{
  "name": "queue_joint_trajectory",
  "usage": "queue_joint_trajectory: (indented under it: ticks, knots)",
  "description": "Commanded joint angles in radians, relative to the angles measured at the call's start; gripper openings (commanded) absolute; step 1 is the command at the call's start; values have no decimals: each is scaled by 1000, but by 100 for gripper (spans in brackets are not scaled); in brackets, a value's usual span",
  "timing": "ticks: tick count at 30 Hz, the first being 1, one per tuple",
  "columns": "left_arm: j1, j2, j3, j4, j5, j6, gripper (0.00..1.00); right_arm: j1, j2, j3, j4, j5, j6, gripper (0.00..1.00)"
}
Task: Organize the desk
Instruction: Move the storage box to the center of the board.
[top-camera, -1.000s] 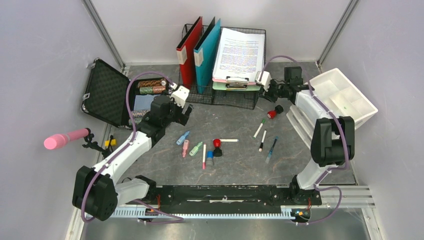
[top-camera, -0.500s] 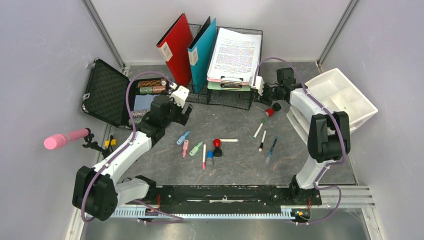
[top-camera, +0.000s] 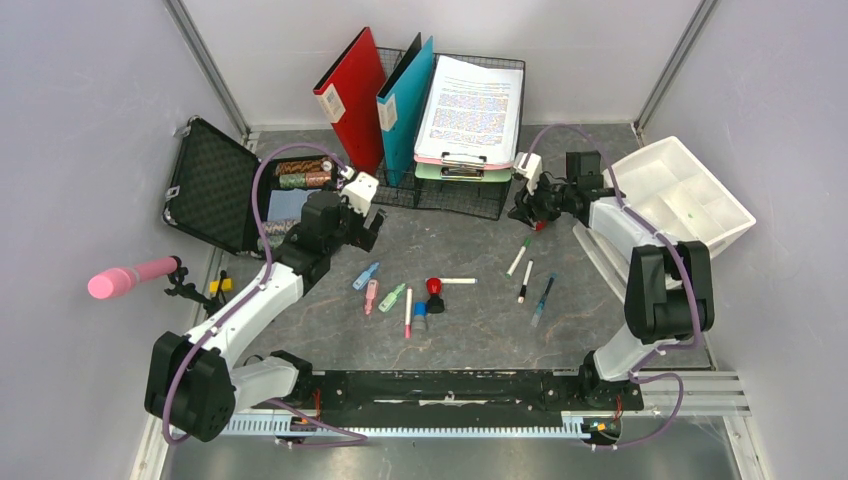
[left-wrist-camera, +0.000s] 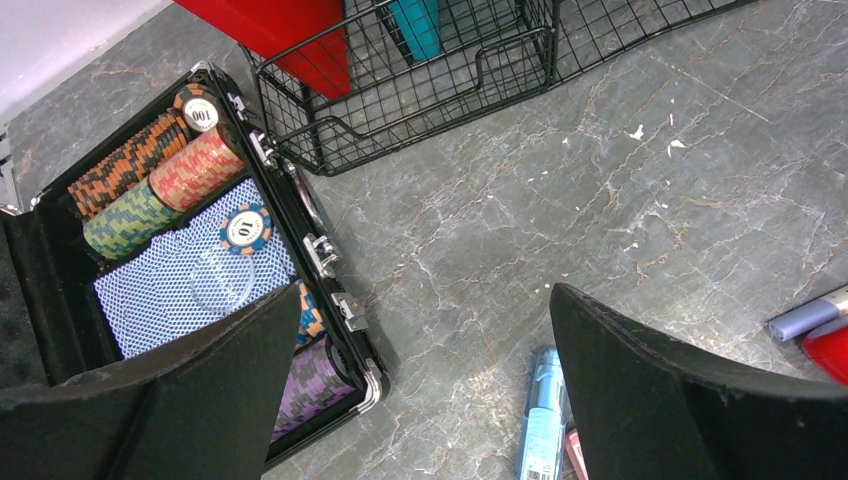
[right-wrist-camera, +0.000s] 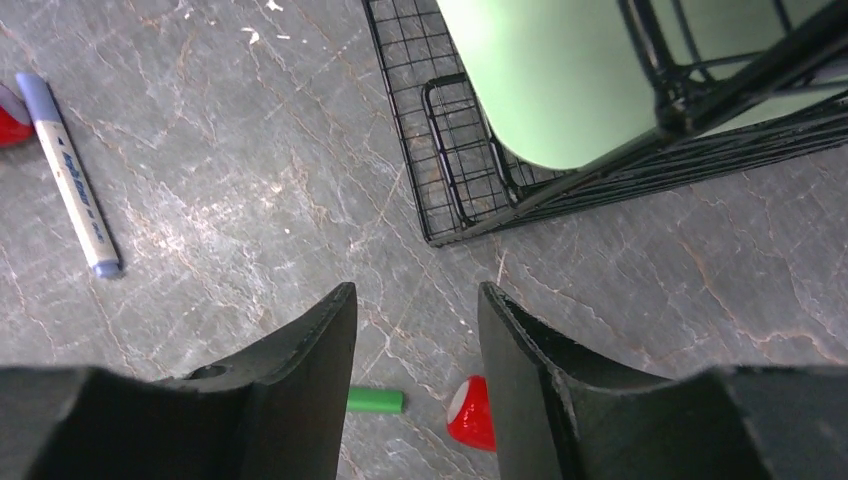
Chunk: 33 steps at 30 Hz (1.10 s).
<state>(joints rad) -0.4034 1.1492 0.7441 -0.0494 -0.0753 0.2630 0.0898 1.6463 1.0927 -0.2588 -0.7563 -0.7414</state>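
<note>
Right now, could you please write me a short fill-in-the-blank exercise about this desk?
The binder beside the teal binder is ____. The poker chips sit in an open black ____. The left end effector holds ____.
Answers: red; case; nothing.

The left arm (top-camera: 255, 300) stretches from its base toward one o'clock, the left gripper (top-camera: 370, 224) spread wide (nothing between the jaws). The right arm (top-camera: 655, 275) folds back toward eleven o'clock, its right gripper (right-wrist-camera: 415, 385) partly parted and apparently empty.
</note>
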Motion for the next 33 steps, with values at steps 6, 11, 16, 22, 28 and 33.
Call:
queue_joint_trajectory:
  ticks: [6,11,16,22,28,33]
  knots:
    - [5,-28,-5,46,17,-19,100,7,-40,-95,451,29,388,52]
    - [5,-40,-3,46,21,-24,100,-9,-28,-86,520,184,464,45]
    - [5,-44,-4,45,27,-24,100,-38,-57,-78,517,224,485,45]
    - [6,-47,-2,46,40,-42,100,-48,-149,-60,395,276,404,52]
    - [6,-76,-9,30,66,-46,100,-48,-298,-61,122,296,255,66]
    - [6,-110,-5,0,101,-57,100,-47,-496,-42,-82,400,207,72]
